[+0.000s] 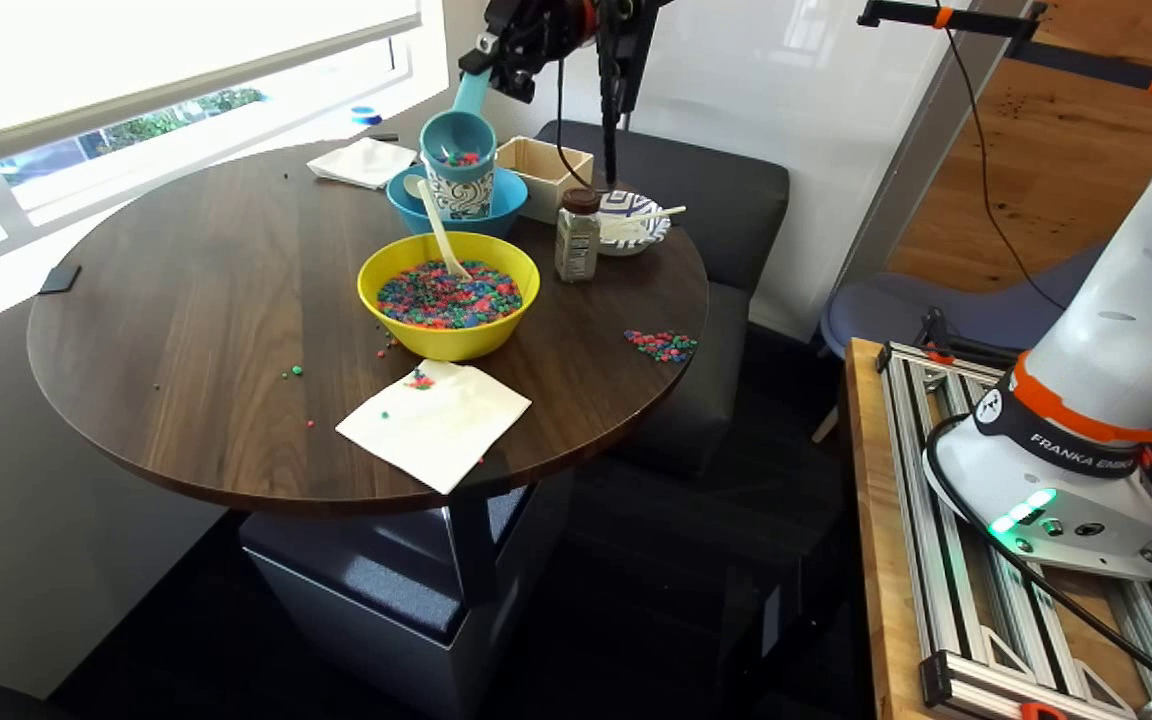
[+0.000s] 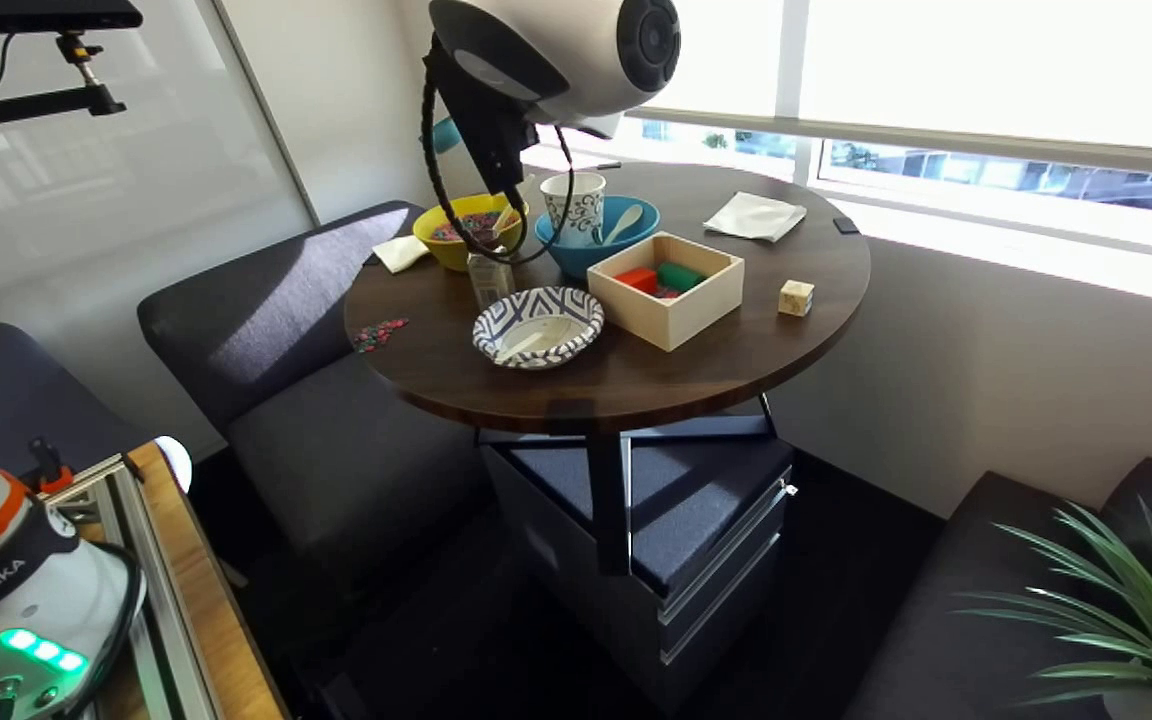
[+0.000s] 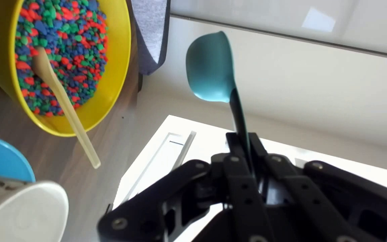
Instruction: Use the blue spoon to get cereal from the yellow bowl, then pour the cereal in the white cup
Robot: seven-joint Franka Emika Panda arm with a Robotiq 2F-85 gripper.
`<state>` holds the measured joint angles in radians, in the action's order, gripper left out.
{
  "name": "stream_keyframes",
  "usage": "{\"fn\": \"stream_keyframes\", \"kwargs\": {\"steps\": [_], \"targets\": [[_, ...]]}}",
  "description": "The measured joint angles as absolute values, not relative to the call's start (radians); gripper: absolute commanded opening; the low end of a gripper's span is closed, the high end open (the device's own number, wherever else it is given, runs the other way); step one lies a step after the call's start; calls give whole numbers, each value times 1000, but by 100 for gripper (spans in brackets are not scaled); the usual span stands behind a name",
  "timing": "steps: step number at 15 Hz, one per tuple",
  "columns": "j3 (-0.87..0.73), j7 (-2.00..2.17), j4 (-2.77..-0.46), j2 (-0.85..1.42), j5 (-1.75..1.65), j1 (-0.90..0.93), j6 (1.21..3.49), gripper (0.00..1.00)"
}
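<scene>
Gripper (image 3: 244,138): clamped on the spoon (image 3: 210,67) by its handle | spoon: scoop below gripper in an exterior view, some cereal (image 1: 461,159) in it | cup (image 1: 460,197): behind scoop in that view, standing in blue bowl (image 1: 510,200) | yellow bowl (image 1: 458,344): near side of blue bowl, cereal inside | napkin (image 1: 441,425): nearer, bits on it

In an exterior view, a napkin (image 1: 441,430) is laid at the near edge of the worktop (image 1: 196,270). Behind it, cereal (image 1: 451,300) is held in a bowl (image 1: 448,347); behind that, the cup (image 1: 461,199) is set in a second bowl (image 1: 509,206). A jar (image 1: 577,245) is placed toward the right edge, a dish (image 1: 641,240) to its right, a box (image 1: 538,195) behind. Another napkin (image 1: 366,162) is laid by the far edge. The spoon (image 1: 458,130) is held above the worktop.
</scene>
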<state>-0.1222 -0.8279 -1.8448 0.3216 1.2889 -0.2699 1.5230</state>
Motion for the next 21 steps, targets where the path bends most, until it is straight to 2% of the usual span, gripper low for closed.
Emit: {"fn": "stream_keyframes", "kwargs": {"steps": [1,3,4,11,21], "targets": [[-131,-838,-1843,309,1305,-276,1523,9],[-142,-839,-1842,299,1306,-278,1523,9],[-142,-839,-1842,301,1306,-276,1523,2],[-168,-814,-1824,311,1373,-279,1596,2],[-225,-753,-1779,320,1359,-282,1880,2]]}}
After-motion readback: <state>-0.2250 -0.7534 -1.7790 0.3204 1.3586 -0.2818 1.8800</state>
